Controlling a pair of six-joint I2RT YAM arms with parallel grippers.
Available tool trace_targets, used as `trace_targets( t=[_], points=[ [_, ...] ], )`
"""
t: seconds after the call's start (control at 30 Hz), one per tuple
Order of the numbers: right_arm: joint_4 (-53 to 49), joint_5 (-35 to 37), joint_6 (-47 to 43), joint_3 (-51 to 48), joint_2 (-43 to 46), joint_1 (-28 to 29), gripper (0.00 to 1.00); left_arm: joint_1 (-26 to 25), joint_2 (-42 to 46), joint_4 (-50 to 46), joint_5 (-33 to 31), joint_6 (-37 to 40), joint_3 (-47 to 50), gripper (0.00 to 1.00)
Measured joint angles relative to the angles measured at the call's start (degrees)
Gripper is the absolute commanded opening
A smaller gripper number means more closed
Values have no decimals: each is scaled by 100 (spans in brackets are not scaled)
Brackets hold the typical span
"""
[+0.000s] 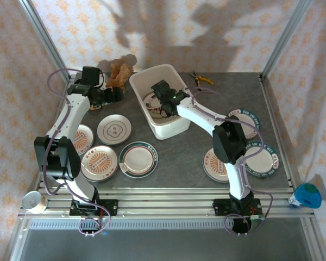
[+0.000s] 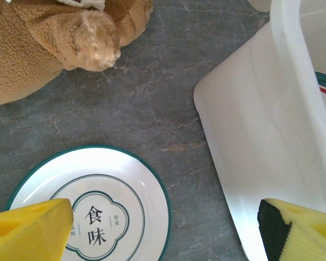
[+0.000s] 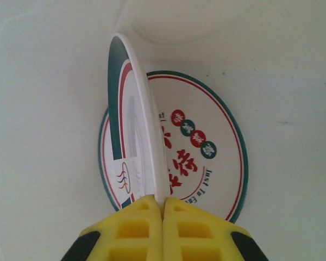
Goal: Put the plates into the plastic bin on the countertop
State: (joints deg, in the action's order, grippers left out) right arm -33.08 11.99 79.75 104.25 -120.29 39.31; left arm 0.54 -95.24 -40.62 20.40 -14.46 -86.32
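right hand (image 3: 163, 202) clamped on thin round plate (image 3: 137, 125) | left hand (image 2: 163, 217) apart | smooth white bin (image 3: 43, 81)

The top external camera looks down from above and behind the arm bases, taking in the whole countertop (image 1: 179, 157) from near rail to far wall. The left wrist camera hovers close over the far-left part, facing down at a green-rimmed plate (image 2: 125, 185) and the outer wall of the plastic bin (image 2: 250, 163), both shared with the overhead view. The right wrist camera, closer still, faces the bin's floor past an edge-on plate (image 3: 133, 119).
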Motion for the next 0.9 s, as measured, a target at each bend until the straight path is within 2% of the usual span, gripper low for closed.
trace_targets(
  t=[0.57, 0.77, 0.9],
  points=[
    [151, -321, 365, -42, -326, 79, 0, 0, -127, -81, -4, -2, -44, 90],
    [168, -391, 463, -81, -367, 79, 19, 0, -127, -85, -4, -2, -44, 90],
    [188, -415, 459, -81, -407, 85, 25, 0, -127, -85, -4, -4, -42, 90]
  ],
)
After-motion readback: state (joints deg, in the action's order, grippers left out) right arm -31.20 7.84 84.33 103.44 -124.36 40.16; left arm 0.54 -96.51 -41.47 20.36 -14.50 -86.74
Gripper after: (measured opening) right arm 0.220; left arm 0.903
